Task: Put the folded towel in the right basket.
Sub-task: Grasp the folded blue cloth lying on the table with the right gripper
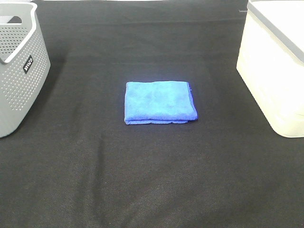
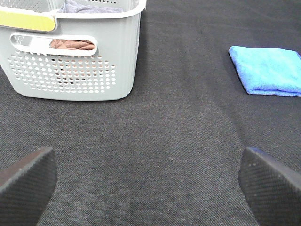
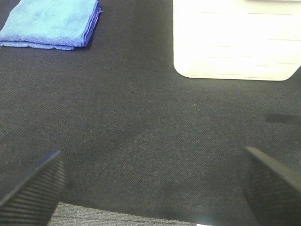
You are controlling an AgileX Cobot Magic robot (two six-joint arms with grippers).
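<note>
A folded blue towel point(image 1: 159, 102) lies flat on the black cloth in the middle of the table. It also shows in the left wrist view point(image 2: 268, 70) and in the right wrist view point(image 3: 49, 23). The right basket point(image 1: 275, 66) is white and stands at the right edge; its wall shows in the right wrist view point(image 3: 235, 40). My left gripper point(image 2: 148, 186) is open and empty, well short of the towel. My right gripper point(image 3: 150, 186) is open and empty, near the table's front edge. Neither arm shows in the exterior high view.
A grey perforated basket point(image 1: 19, 66) stands at the left edge; in the left wrist view point(image 2: 75, 52) it holds some cloths. The black tablecloth point(image 1: 152, 180) covers the table.
</note>
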